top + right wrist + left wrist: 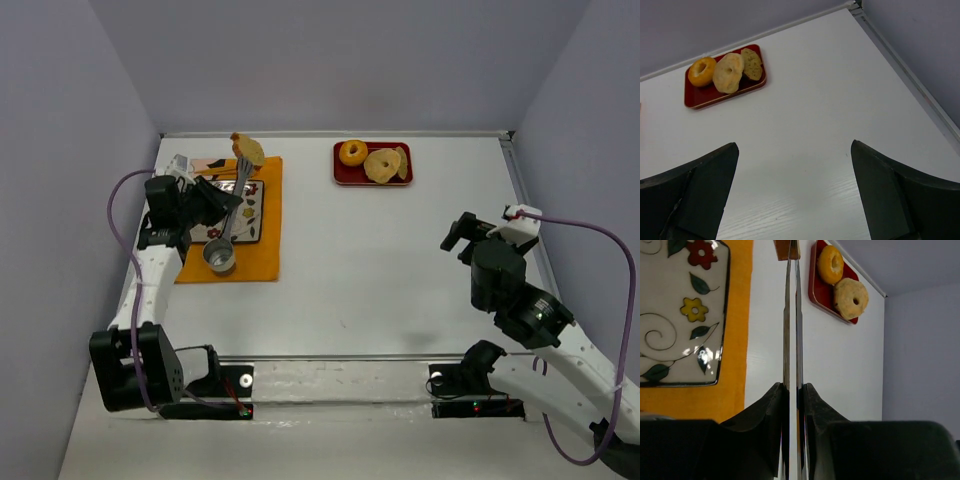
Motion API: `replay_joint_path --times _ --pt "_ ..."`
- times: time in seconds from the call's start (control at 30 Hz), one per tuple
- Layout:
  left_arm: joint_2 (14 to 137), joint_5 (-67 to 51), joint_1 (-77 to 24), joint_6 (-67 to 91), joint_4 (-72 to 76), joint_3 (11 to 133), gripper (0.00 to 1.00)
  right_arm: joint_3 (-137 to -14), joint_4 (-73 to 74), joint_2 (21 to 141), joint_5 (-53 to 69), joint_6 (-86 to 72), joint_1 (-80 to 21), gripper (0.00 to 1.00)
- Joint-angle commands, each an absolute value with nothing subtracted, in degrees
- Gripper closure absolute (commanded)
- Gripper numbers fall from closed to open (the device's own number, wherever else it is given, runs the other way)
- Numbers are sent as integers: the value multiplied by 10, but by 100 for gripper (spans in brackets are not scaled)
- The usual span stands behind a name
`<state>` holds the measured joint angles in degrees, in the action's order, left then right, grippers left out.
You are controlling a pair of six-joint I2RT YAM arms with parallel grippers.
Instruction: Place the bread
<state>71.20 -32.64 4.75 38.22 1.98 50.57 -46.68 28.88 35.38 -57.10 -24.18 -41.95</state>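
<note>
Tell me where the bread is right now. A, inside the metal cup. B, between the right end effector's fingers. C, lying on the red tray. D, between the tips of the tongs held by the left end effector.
D: the bread sits between the tips of the tongs, whose arms are clamped in the left end effector.

View from my right gripper (pixel 794 150): two dark fingers (pixel 705 185) spread wide at 7 and 5 o'clock over a white wood-grain tabletop (pixel 810 120). At 10 o'clock, a red rectangular tray (pixel 694 100) holds an orange glazed ring (pixel 702 71), a pale ring-shaped roll (pixel 728 73) and a speckled tan slice (pixel 752 64), touching in a row.
</note>
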Motion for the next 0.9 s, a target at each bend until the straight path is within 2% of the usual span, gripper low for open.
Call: replay_joint_path --times 0.0,0.3,0.63,0.67,0.7,0.73,0.8,0.83,0.87 --pt "636 -321 94 363 -23 454 95 -460 251 352 -579 -243 -417 0" --pt "602 -345 177 334 -60 384 95 -459 245 352 -563 -241 -417 0" --pt "640 -380 202 316 -61 362 94 -457 245 347 -562 -242 -417 0" --pt "639 -378 202 316 -67 364 92 -458 244 348 -562 -242 -417 0" --pt "640 -374 202 310 -75 367 73 -458 245 348 -561 -241 -417 0" --pt "639 -361 201 310 -93 370 64 -459 245 348 -561 -241 -417 0" --pt "632 -359 201 307 -100 376 58 -458 244 348 -560 -242 -417 0" --pt "628 -355 202 308 -104 379 49 -458 244 347 -560 -242 -417 0" --pt "625 -355 202 309 -105 381 46 -458 243 347 -561 -242 -417 0"
